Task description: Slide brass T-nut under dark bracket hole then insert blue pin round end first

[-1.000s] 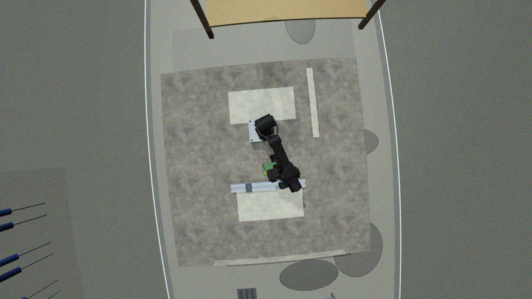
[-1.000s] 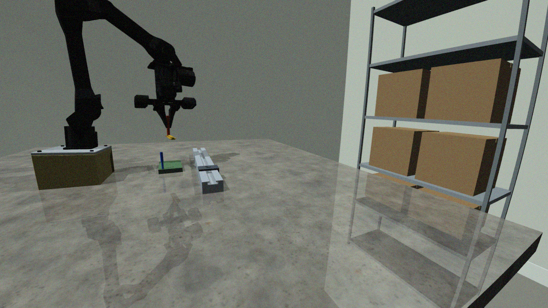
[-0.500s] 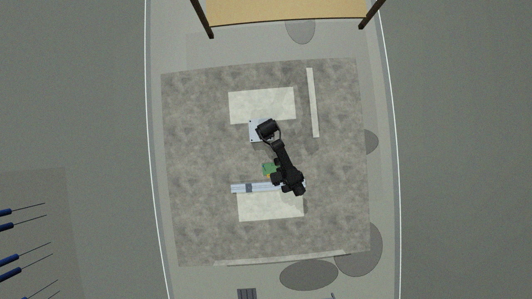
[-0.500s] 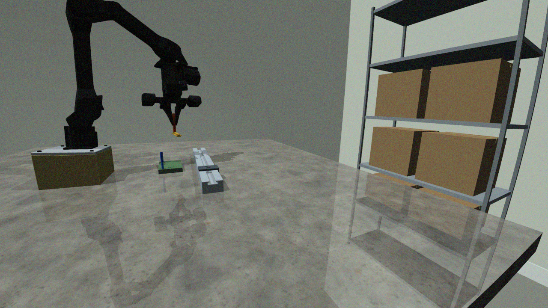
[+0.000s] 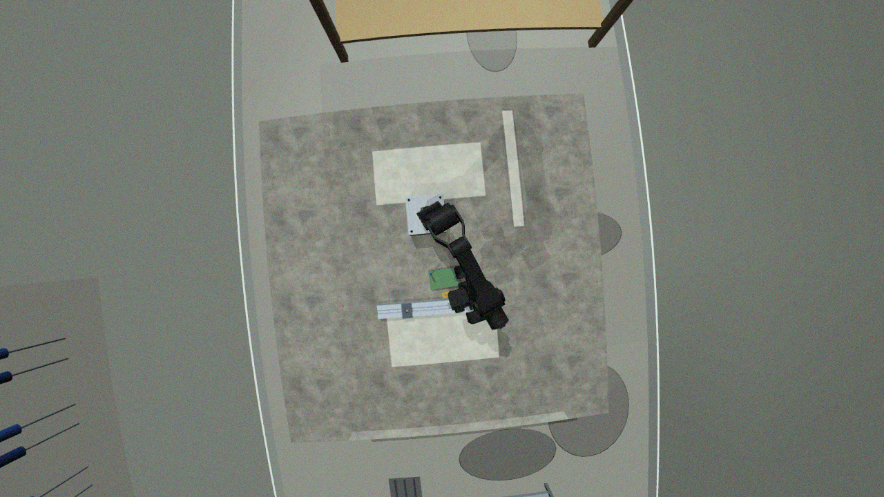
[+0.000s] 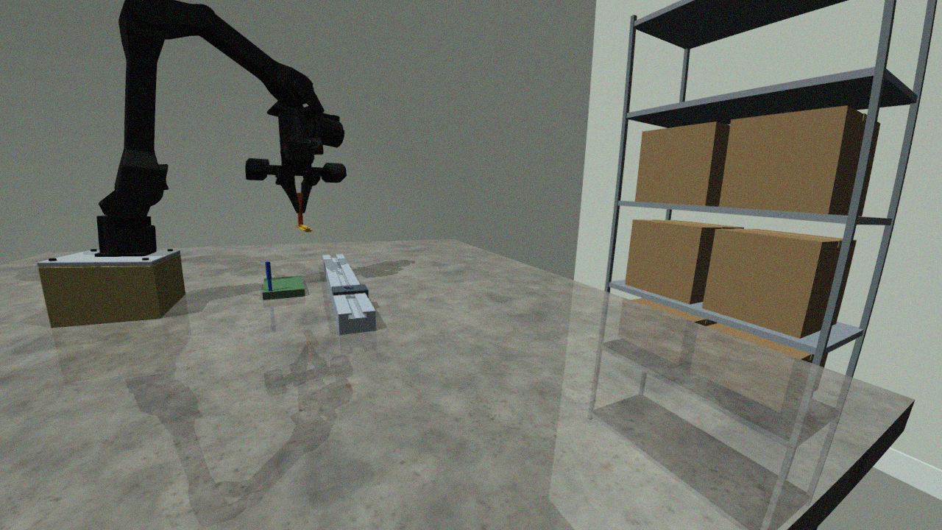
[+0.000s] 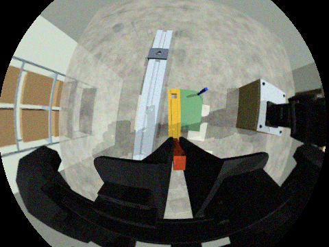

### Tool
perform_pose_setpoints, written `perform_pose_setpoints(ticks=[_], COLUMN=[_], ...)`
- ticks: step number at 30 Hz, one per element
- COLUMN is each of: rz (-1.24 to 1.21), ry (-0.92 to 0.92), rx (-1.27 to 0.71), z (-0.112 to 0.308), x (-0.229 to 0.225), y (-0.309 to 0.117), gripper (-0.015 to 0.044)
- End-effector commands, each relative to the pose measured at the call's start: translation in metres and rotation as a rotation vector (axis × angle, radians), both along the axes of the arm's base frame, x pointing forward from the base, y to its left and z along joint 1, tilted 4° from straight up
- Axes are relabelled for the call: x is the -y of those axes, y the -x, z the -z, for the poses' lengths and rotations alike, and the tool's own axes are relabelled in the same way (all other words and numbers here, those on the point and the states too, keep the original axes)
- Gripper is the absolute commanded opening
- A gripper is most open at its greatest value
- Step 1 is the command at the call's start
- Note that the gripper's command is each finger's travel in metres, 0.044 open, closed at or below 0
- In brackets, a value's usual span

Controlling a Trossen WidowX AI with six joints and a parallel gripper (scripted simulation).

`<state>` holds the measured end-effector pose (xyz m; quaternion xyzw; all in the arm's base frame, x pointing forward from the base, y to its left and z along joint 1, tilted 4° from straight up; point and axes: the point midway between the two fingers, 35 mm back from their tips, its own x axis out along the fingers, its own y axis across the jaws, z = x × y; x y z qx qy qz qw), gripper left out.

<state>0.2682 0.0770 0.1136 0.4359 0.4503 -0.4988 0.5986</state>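
Top: high overhead, facing down, far off, whole table (image 5: 333,247) (image 6: 461,422) (image 7: 219,31) | Exterior: nearer, just above table height, looking across toward the arm (image 5: 474,268) (image 6: 141,99) (image 7: 308,116), shelves (image 6: 622,164) (image 7: 18,99) at right | Wrist: closest, wide, past the fingers | top and exterior share rail (image 5: 426,308) (image 6: 358,306) (image 7: 154,82) and tray (image 5: 443,279) (image 6: 289,286) (image 7: 190,113)
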Motion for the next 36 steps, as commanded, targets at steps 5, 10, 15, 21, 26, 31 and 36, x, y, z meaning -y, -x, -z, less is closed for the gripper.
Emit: perform_pose_setpoints(ticks=[5,10,15,21,26,31,36], rz=[0.001,0.013,0.026,0.042,0.053,0.063,0.076], ry=[-0.010,-0.011,-0.013,-0.014,-0.016,-0.018,-0.019], rx=[0.001,0.001,0.000,0.000,0.000,0.001,0.001], z=[-0.003,-0.004,-0.005,-0.007,-0.007,-0.008,-0.008], x=[-0.011,-0.017,-0.022,-0.030,-0.036,-0.042,-0.048], y=[-0.010,-0.016,-0.022,-0.029,-0.034,-0.040,-0.045], gripper=[-0.0150,-0.0150,-0.0150,-0.0150,-0.0150,-0.0150,-0.0150])
